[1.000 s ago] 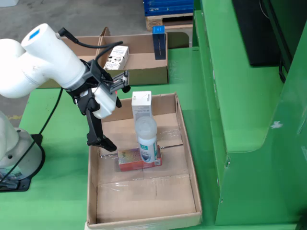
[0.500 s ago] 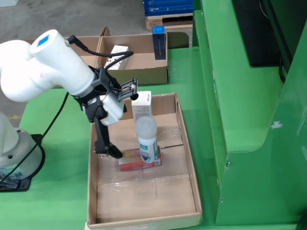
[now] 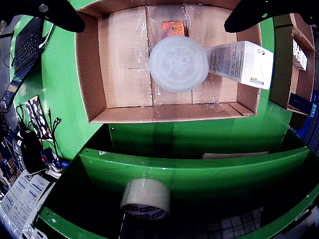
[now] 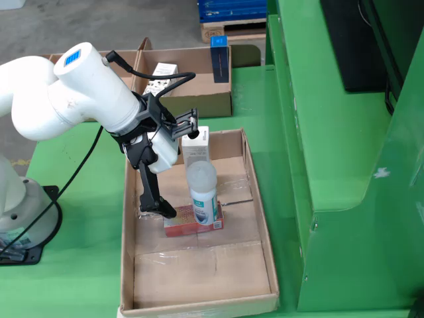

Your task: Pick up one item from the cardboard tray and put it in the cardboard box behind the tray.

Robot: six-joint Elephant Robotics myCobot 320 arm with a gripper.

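Observation:
The wrist view looks down into the cardboard tray [image 3: 124, 89]. An upright translucent white bottle [image 3: 178, 63] stands in its middle, a white carton [image 3: 241, 62] next to it on the right, and a red flat pack [image 3: 173, 29] just beyond it. My gripper [image 3: 153, 25] is open, its black fingers [image 3: 55, 12] spread wide on either side of these items and touching none. In the fixed view the gripper [image 4: 180, 167] hangs over the tray [image 4: 199, 271], beside the bottle [image 4: 202, 189], the carton [image 4: 195, 146] and the red pack [image 4: 192, 224]. The cardboard box [image 4: 192, 99] stands behind the tray.
The box behind holds a white pack [image 4: 162, 69] and a blue carton [image 4: 220, 56]. A tape roll [image 3: 145, 199] lies on a green shelf below the tray in the wrist view. A tall green frame [image 4: 331, 132] stands right of the tray. A keyboard [image 3: 27, 45] sits at the left in the wrist view.

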